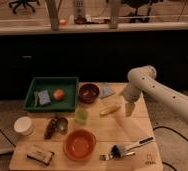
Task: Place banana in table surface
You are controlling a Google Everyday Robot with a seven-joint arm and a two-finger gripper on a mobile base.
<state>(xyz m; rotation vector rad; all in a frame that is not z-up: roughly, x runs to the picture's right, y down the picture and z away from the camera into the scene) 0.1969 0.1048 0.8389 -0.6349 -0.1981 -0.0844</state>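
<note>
Observed from the room: the banana (109, 109) lies flat on the table surface (132, 131), on bare planks between the green cup (81, 116) and the gripper (129, 108). It is well outside the green tray (32, 83) and clear of the dark bowl (88, 93).

The gripper hangs from the single arm's wrist, pointing down, just beside the banana's right-hand end and slightly above the wood. It is spread open. The banana is not in its hold, and nothing else is seen in it.

Key relation: the banana lies directly to the camera's left of the gripper. Its long axis runs from lower left to upper right, with the raised end nearest the gripper.

Judgement: the fruit rests on the target, but it has not been picked up yet, so placement is still to come. The next move calls for an approach downward and to the left, toward the banana.
</note>
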